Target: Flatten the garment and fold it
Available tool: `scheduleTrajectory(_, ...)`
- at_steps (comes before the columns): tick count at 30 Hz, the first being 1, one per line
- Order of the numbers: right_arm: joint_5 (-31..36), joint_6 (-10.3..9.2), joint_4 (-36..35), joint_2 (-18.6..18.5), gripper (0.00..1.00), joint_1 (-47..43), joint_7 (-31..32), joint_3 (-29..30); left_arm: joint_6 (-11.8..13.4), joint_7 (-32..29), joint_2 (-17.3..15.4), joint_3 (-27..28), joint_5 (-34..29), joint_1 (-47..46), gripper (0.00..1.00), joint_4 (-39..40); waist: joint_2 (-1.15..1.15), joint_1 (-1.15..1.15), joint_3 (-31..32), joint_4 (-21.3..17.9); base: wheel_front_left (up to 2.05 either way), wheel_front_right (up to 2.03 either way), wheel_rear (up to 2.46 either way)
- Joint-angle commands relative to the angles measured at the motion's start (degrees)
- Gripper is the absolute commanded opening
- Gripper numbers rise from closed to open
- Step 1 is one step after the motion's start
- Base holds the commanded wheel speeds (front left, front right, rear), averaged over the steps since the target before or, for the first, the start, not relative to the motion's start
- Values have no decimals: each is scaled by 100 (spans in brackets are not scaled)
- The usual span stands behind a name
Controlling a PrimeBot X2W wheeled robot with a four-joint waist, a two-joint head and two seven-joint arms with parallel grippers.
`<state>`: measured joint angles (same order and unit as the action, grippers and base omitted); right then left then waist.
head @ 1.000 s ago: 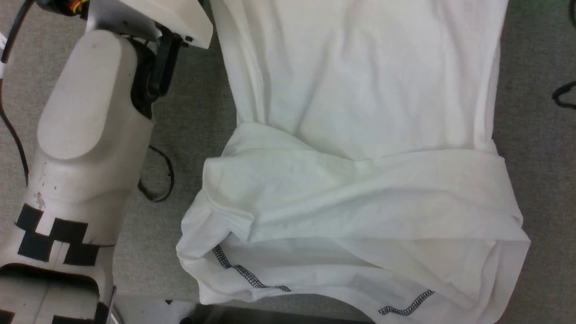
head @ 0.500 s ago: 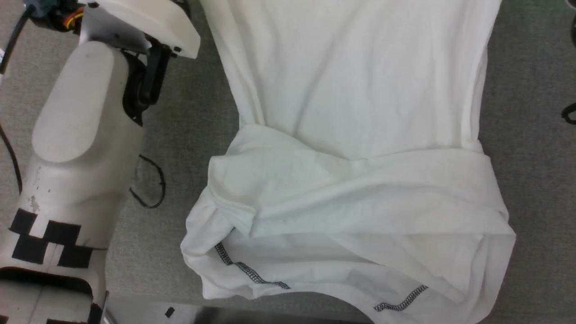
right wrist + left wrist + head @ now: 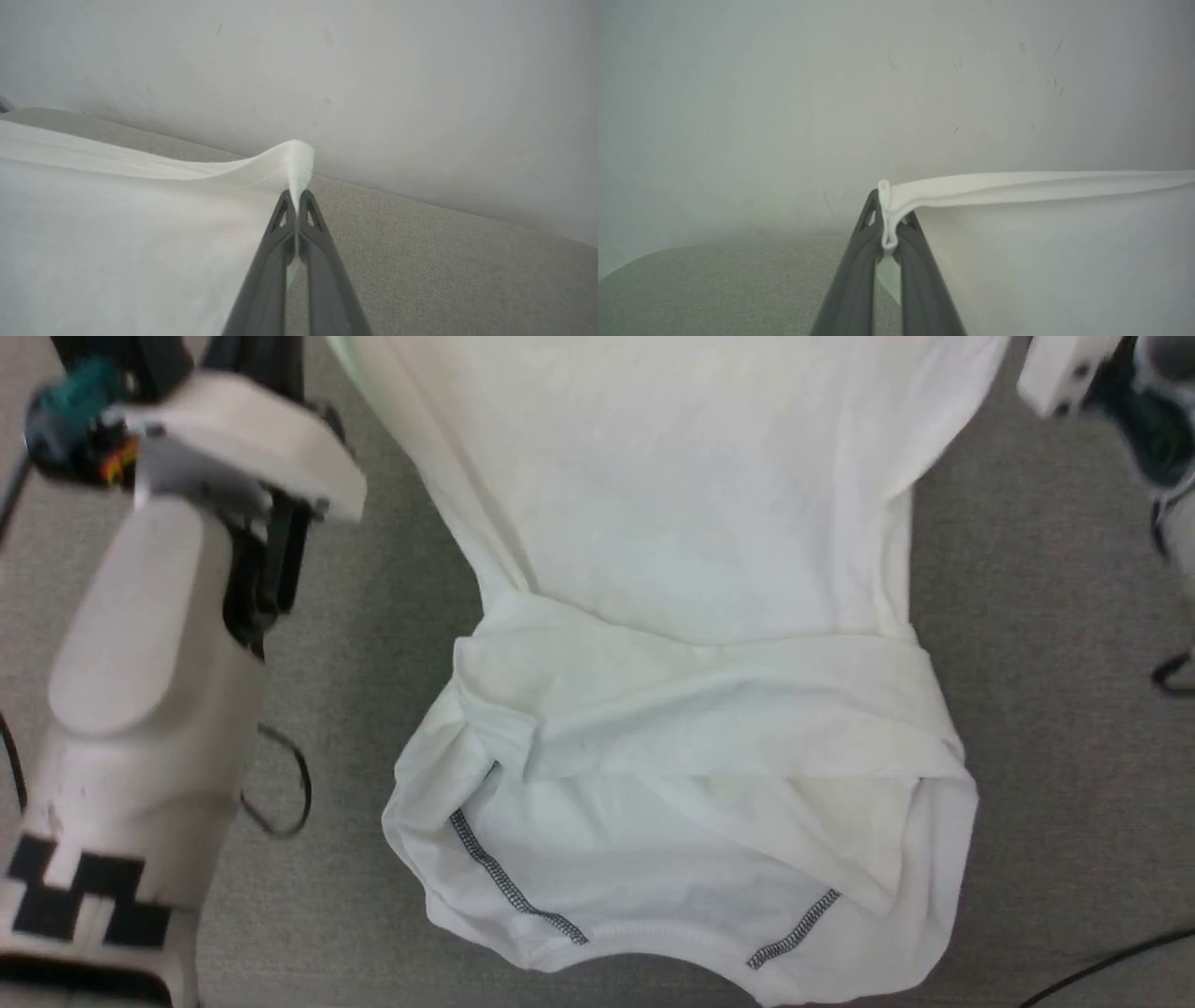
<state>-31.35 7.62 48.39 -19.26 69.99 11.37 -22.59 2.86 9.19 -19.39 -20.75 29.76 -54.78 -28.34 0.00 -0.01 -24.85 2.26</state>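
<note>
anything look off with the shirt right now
Yes. The shirt is not flat: near the robot a band of fabric lies doubled across it, and the end with the zigzag stitching is rumpled. The left gripper and right gripper each pinch a far edge.

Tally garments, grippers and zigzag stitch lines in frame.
White T-shirt: 1
Grippers, both shut on its edge: 2 (left gripper, right gripper)
Grey zigzag stitching lines: 2
Total: 5
</note>
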Motion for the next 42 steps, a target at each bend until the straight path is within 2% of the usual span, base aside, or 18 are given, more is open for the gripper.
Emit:
scheduleTrajectory(1,-103,-13,-213,-111,0,-433,-104,-78,108,41,-91,67,102,436,0,112,0,1,637,-168,0,0,0)
scheduleTrajectory(5,-350,-13,-998,-323,0,-1492,-208,-280,382,131,-171,239,310,1527,0,670,0,1,1019,-235,0,0,0)
scheduleTrajectory(10,-535,-13,-2139,-604,0,-2980,-207,-245,807,126,-250,398,525,3032,0,1548,0,1,1352,-340,0,0,0)
scheduleTrajectory(14,-525,-13,-2967,-653,0,-4172,-38,43,1105,-17,-318,423,634,4064,0,2180,0,1,1546,-414,0,0,0)
scheduleTrajectory(19,-324,-13,-3854,-442,0,-5587,201,730,1348,-345,-462,301,683,5053,0,2755,0,1,1699,-442,0,0,0)
scheduleTrajectory(21,-270,-13,-3994,-363,0,-5852,269,863,1370,-423,-469,266,715,5202,0,2812,0,1,1721,-439,0,0,0)
scheduleTrajectory(26,19,-13,-4601,173,0,-6986,523,1581,1496,-618,-467,164,823,5766,0,2877,0,1,1772,-431,0,0,0)
scheduleTrajectory(31,213,-13,-4866,723,0,-7777,794,1992,1534,-820,-423,-2,918,6123,0,2678,0,1,1819,-425,0,0,0)
scheduleTrajectory(36,430,-13,-4808,1123,0,-8355,889,2314,1465,-921,-297,-175,1043,6376,0,2219,0,1,1908,-412,0,0,0)
scheduleTrajectory(42,651,-13,-4480,1392,0,-8598,827,2296,1202,-866,5,-408,1157,6325,0,1649,0,1,1975,-427,0,0,0)
